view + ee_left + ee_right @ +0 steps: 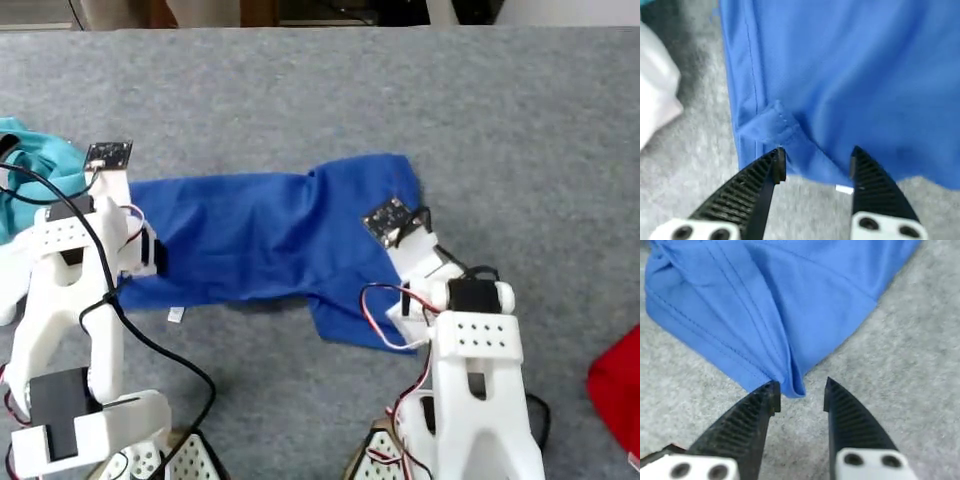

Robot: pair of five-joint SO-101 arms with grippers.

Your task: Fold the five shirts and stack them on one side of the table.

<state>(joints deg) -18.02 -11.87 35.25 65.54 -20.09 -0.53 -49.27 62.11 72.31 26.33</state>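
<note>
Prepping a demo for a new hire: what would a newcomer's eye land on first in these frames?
A blue shirt sprawls across the middle of the grey table, with a white arm at each end. The left gripper is open at the shirt's hem, and the right gripper is open at a folded corner. A teal garment lies at the table's left edge and a red garment at its right.

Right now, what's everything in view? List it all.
blue shirt: 1, blue, spread mid-table between the arms
teal shirt: 1, teal, bunched at high view's left edge
white cloth: 1, white, beside the blue shirt's edge
red cloth: 1, red, high view's right edge
table: 1, grey, under everything
left gripper: 1, black fingers, open at the blue shirt's hem
right gripper: 1, black fingers, open at a blue shirt corner
</note>
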